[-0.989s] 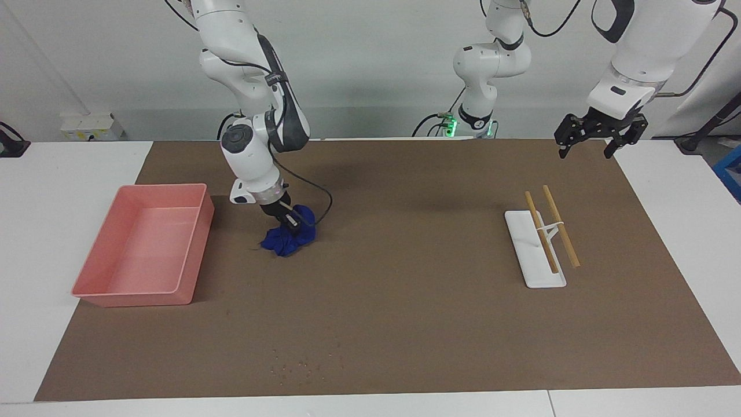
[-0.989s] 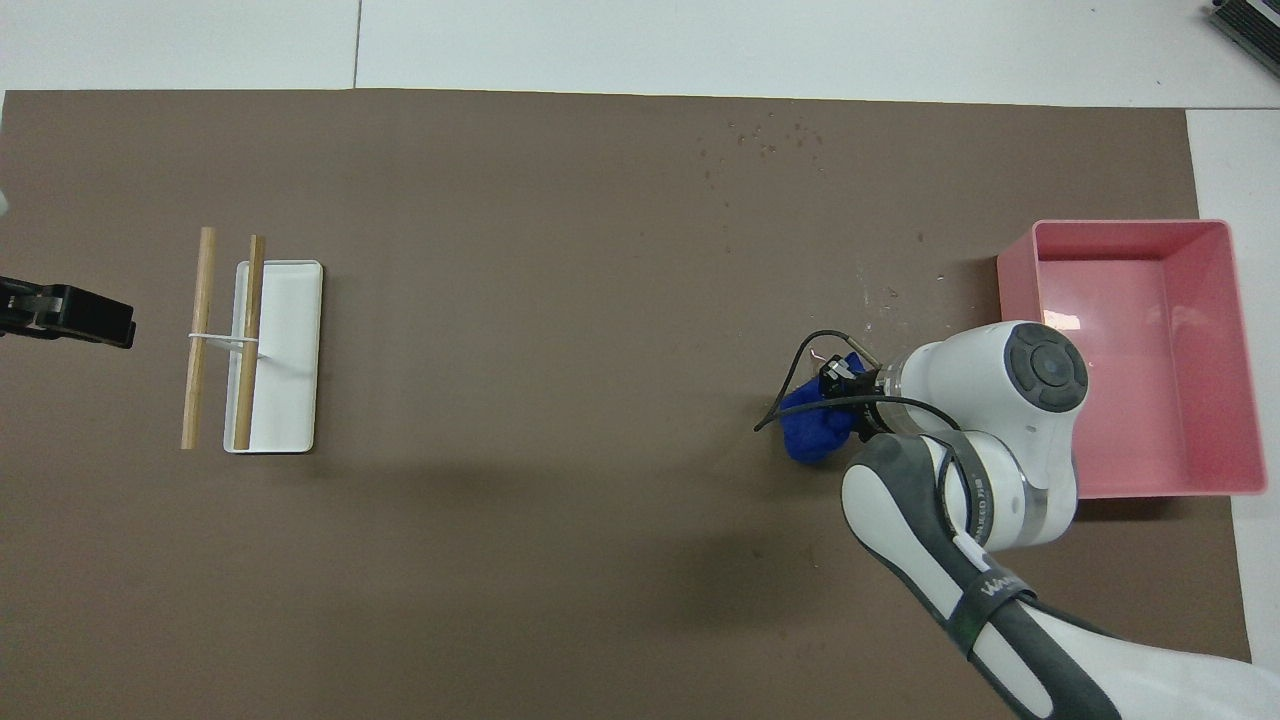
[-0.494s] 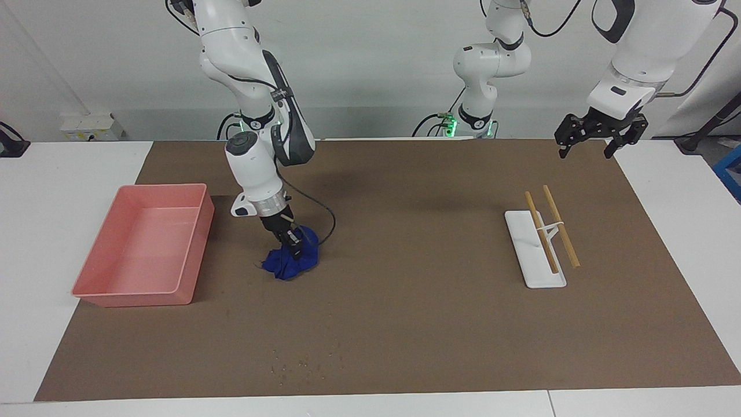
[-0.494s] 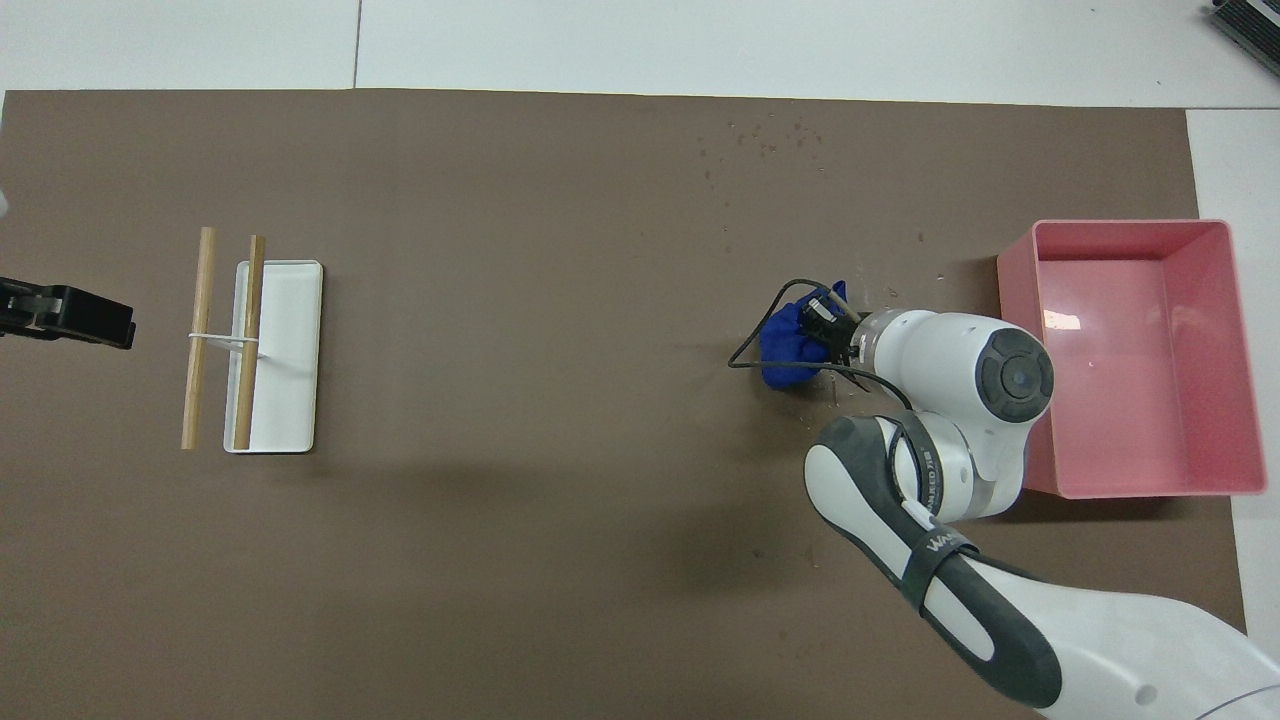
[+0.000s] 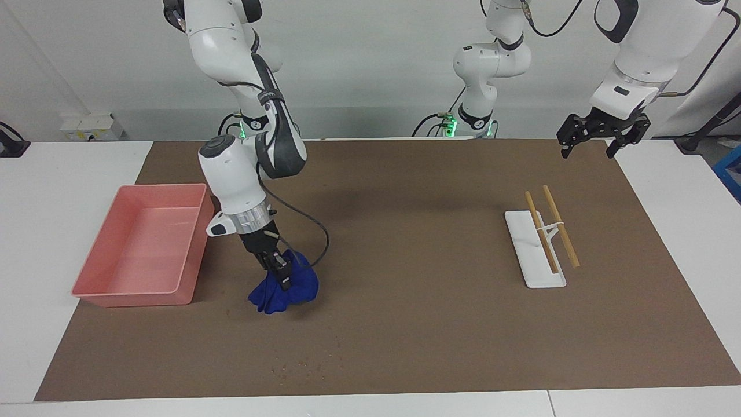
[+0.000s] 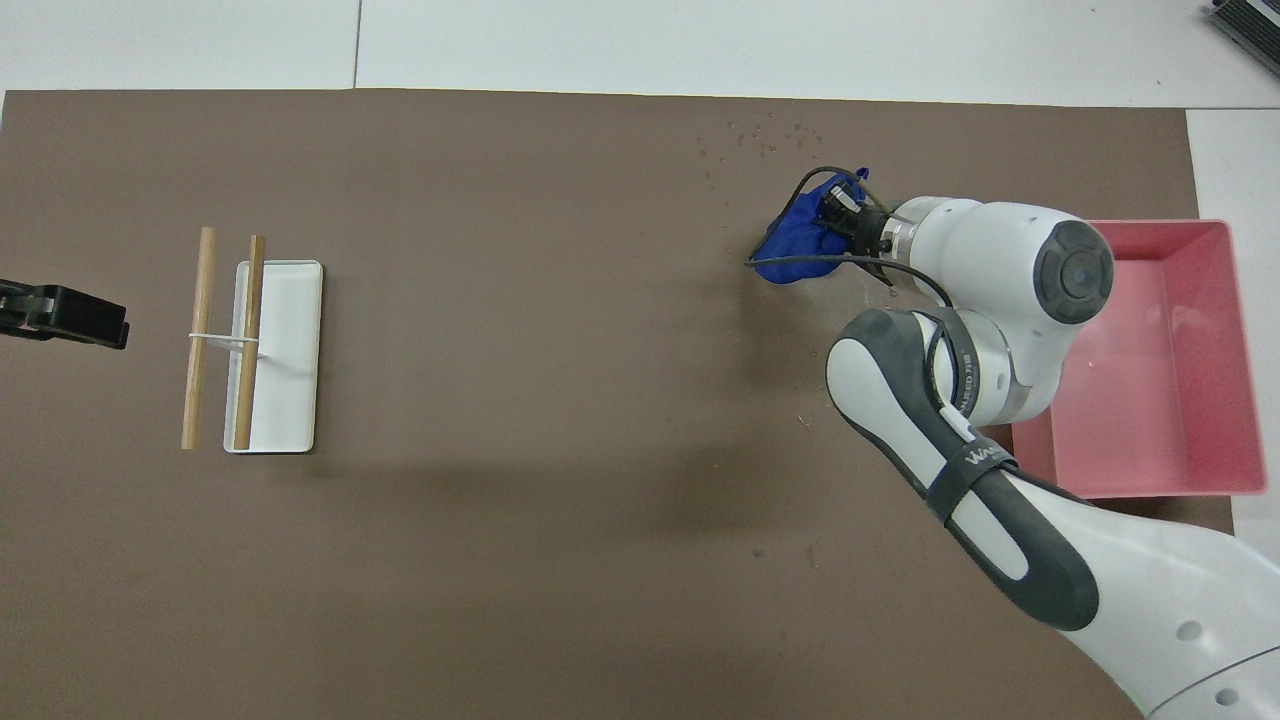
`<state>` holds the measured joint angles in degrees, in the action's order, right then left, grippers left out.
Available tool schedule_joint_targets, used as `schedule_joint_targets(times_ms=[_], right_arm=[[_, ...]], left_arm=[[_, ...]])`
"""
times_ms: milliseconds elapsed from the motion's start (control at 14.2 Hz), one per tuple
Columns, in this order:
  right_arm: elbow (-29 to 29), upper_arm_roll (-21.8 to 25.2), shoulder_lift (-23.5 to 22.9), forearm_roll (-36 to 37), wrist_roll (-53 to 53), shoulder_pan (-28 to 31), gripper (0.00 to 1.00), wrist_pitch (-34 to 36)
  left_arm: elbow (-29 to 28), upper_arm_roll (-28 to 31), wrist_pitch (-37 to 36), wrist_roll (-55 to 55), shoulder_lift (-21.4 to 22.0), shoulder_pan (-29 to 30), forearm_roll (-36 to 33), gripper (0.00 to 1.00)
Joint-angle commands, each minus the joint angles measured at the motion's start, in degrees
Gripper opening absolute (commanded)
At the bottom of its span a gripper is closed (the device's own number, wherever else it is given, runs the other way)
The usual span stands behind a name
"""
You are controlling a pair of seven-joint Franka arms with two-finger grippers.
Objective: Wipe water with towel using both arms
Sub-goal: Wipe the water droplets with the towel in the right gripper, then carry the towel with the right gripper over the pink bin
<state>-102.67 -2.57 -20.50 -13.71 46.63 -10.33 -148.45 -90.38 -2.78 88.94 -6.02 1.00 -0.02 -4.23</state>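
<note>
Your right end effector [image 5: 282, 277] has carried the soft, lumpy royal-blue cloth towel [image 5: 285, 291] toward the tiny clear water drops [image 5: 301, 365], pinched shut on its top fold; left end effector [image 5: 602, 136] waits apart.

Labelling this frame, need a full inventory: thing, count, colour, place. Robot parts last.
towel: 1, royal blue, bunched above the mat beside the pink tray, held up by the right gripper
water: scattered tiny pale droplets, on the mat farther from the robots than the towel
tray: 1, pink, empty, at the right arm's end of the table
holder: 1, white, flat, toward the left arm's end
sticks: 2, light wood, propped slanting on the holder's rest
mat: 1, brown, covering the table
right gripper: 1, black, shut on the towel
left gripper: 1, black, open, waiting above the mat's corner at the left arm's end
</note>
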Motion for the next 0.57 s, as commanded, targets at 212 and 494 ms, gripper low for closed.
schedule_joint_targets(times_ms=[212,494], right_arm=[[6.87,-0.24,6.33,3.77,-1.97,4.07,0.0,20.01],[3.63,-0.42,13.54,3.77,-17.84,11.45,0.0,30.48]], left_arm=[[0.2,1.29,-1.05,2.5,0.59,-2.71,0.27,1.0],[-0.23,1.2,-0.96,2.15,1.02,-2.53,0.27,1.0]])
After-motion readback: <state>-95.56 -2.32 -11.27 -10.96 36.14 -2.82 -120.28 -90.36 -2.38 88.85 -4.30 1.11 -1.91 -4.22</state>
